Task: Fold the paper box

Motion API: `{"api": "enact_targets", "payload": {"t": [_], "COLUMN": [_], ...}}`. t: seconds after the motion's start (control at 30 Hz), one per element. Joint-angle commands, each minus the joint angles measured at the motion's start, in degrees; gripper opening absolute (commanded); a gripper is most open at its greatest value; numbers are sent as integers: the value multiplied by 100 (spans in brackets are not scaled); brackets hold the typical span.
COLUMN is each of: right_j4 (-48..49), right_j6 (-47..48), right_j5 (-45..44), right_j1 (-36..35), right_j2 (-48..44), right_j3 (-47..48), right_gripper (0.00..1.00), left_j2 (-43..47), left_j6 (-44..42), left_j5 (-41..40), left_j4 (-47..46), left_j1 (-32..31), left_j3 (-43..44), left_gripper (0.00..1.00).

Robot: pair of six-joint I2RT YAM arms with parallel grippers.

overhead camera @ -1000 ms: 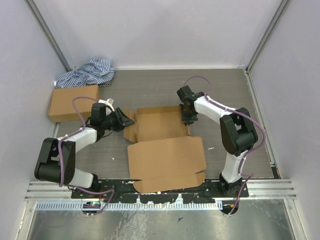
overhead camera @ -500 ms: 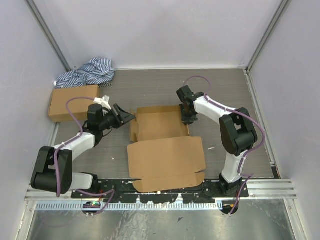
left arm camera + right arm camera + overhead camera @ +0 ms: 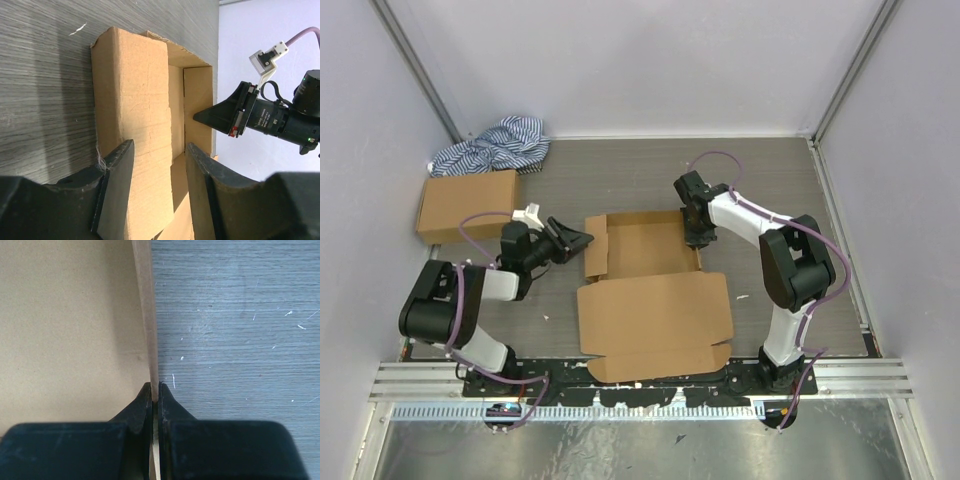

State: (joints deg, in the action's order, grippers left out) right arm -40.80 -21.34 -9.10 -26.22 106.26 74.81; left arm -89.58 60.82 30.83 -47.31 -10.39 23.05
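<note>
The paper box [image 3: 653, 300] lies on the table [image 3: 770, 180], its lid panel spread flat on the side nearer the arms' bases. At its right wall the right gripper [image 3: 696, 238] is pinched tight on the cardboard edge. At its left wall the left gripper [image 3: 582, 239] has its jaws apart.

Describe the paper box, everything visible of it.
The paper box is plain brown cardboard, half folded: a shallow tray with raised walls at the far side, its wide lid panel lying flat on the near side. It rests on the grey table. The right pincer is shut on the right wall's edge; the open left pincer faces the left wall, contact unclear.
</note>
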Motion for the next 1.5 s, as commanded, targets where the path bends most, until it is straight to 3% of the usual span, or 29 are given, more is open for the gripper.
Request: {"api": "enact_targets", "payload": {"t": [0.0,0.17,0.3,0.73,0.93,1.2,1.47], "right_j4": [107,98,89,30,38,318,795], "right_j6": [-94,-98,-104,-72,-49,-16,162], "right_j5": [-50,-48,-32,-36,59,1036,2763], "right_j1": [-43,-41,-42,-41,-41,314,1339], "right_j2": [34,31,57,44,15,-651,-1535], "right_j3": [74,103,135,216,217,42,-322], "right_gripper": [1,1,1,1,1,1,1], "left_j2": [51,690,1086,1023,1631,2994,3956], "left_j6": [-125,-1268,-1824,-1921,-2335,-2548,-2494], "left_j5": [123,-359,-857,-718,-1156,-2283,-3060], "left_j4": [300,2515,3587,3644,4605,5570,5906], "left_j1": [-49,-59,-59,-77,-76,81,532], "left_j3": [19,563,744,829,1057,1144,1219], "left_gripper": [52,50,49,47,48,53,54]}}
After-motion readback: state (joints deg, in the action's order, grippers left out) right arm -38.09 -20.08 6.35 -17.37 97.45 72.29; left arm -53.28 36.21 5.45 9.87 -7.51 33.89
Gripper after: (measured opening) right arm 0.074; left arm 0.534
